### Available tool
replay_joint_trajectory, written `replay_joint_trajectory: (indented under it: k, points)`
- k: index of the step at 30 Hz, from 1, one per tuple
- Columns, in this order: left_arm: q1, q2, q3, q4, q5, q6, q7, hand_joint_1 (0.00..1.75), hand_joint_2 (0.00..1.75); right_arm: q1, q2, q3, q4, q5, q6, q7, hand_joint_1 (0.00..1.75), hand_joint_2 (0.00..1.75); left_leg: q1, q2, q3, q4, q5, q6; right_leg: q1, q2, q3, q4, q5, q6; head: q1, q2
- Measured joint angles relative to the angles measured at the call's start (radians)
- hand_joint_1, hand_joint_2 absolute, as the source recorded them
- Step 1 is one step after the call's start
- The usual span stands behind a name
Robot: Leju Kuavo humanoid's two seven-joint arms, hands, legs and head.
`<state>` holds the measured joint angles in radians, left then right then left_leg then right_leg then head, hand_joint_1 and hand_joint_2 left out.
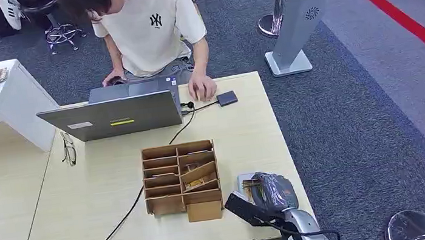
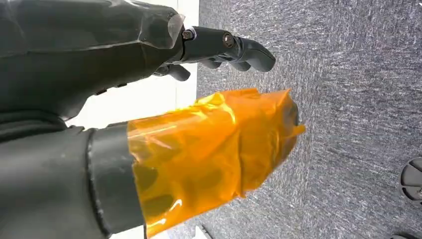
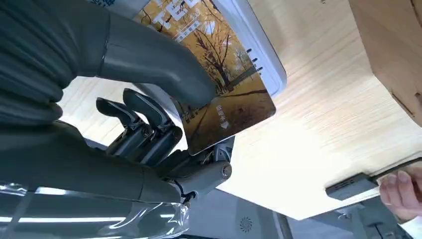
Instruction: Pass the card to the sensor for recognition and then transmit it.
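In the right wrist view my right hand (image 3: pixel 149 119) pinches a card (image 3: pixel 224 89) printed with yellow autumn trees, thumb on its face and dark fingers behind it. The card lies just over the white sensor pad (image 3: pixel 266 52); I cannot tell whether they touch. From the head view, that hand (image 1: pixel 273 192), wrapped in clear film, is at the table's front right over the sensor (image 1: pixel 242 181). My left hand (image 2: pixel 219 99) hangs above grey carpet, holding nothing, with dark fingers (image 2: pixel 239 50) apart from an orange-taped thumb (image 2: pixel 214 154).
A wooden divider box (image 1: pixel 181 182) stands just left of my right hand. Across the table (image 1: pixel 98 201) a person (image 1: pixel 149 23) works at a laptop (image 1: pixel 114 110), one hand beside a small black device (image 1: pixel 227 98) on a cable. Glasses (image 1: pixel 68 149) lie at the left.
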<state>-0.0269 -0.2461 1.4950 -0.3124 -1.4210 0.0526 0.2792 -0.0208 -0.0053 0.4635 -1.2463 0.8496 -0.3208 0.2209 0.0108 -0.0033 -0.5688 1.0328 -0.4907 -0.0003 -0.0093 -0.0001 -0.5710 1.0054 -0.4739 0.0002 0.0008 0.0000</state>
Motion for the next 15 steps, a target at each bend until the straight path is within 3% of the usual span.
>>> replay_joint_trajectory:
  k: [4,7,12,15]
  points:
    - [0.000,-0.002,0.000,-0.002,-0.001,0.000,-0.002,0.00,0.00,0.015,0.001,-0.002,-0.021,0.016,-0.058,-0.031,1.75,1.75,0.000,0.000,0.000,0.000,0.000,0.000,0.000,0.000,0.000,0.000,0.000,0.000,0.000,0.000]
    - [0.000,-0.012,0.003,-0.013,0.000,-0.001,-0.007,0.00,0.00,0.043,0.003,-0.013,-0.081,0.042,-0.141,-0.073,1.75,1.75,0.000,0.000,-0.002,0.000,0.000,0.000,0.000,0.000,-0.001,0.000,0.000,0.000,0.000,0.000]
    - [0.000,-0.035,0.006,-0.032,0.000,-0.001,-0.010,0.00,0.00,0.093,0.021,-0.039,-0.207,0.061,-0.314,-0.193,1.75,1.75,0.000,0.000,-0.003,0.000,0.000,0.000,0.000,0.000,-0.003,0.000,0.000,0.000,0.000,0.000]
    - [0.000,-0.046,0.006,-0.040,0.000,0.002,-0.014,0.00,0.00,0.118,0.038,-0.050,-0.290,0.073,-0.359,-0.235,1.75,1.75,0.000,0.000,-0.004,0.000,0.000,0.000,0.000,0.000,-0.003,0.000,0.000,0.000,0.000,0.000]
